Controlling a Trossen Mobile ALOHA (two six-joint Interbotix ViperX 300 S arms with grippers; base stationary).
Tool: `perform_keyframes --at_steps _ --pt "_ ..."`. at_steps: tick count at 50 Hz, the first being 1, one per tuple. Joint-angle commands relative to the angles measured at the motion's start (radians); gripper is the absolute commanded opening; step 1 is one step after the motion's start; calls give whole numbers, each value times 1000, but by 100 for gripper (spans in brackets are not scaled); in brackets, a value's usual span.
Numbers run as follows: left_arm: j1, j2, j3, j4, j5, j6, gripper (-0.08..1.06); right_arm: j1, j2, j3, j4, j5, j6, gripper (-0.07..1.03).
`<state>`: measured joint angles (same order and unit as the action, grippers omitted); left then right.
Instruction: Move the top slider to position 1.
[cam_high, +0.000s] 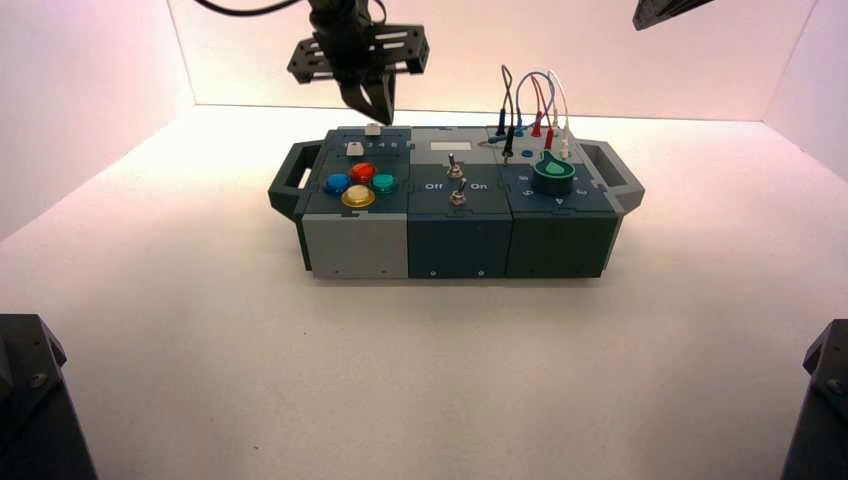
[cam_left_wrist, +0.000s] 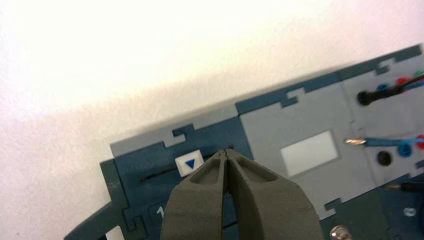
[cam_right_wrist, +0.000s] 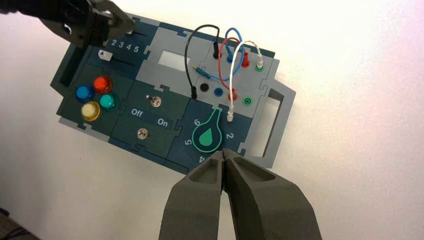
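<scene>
The top slider (cam_left_wrist: 189, 163) is a small white cap with a blue triangle, sitting about midway along its dark track on the blue panel at the box's back left; it also shows in the high view (cam_high: 373, 129). The track's position 1 end (cam_left_wrist: 142, 178) lies bare beyond the cap. My left gripper (cam_left_wrist: 227, 152) is shut and empty. Its tips hang close beside the cap, on the side away from that end, and in the high view the left gripper (cam_high: 372, 104) is just above the cap. My right gripper (cam_right_wrist: 223, 154) is shut and held high over the box's front right.
A second white slider cap (cam_high: 354, 148) sits by the printed numerals, next to several round coloured buttons (cam_high: 362, 172). Two toggle switches (cam_high: 455, 170), a green knob (cam_high: 553, 175) and looped wires (cam_high: 535, 105) fill the box's middle and right. The right arm (cam_high: 660, 10) shows at the top right.
</scene>
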<state>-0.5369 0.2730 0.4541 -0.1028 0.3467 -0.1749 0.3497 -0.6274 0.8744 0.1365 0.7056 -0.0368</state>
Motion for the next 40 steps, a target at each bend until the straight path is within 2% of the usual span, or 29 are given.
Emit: perform_keyframes --at_steps 1,40 --pt "-2 -9 -21 0 -2 -5 -3 3 -2 -20 5 -3 -5 -2" --pt "31 12 -26 2 -6 -5 -3 2 6 -21 2 -2 -5 -2"
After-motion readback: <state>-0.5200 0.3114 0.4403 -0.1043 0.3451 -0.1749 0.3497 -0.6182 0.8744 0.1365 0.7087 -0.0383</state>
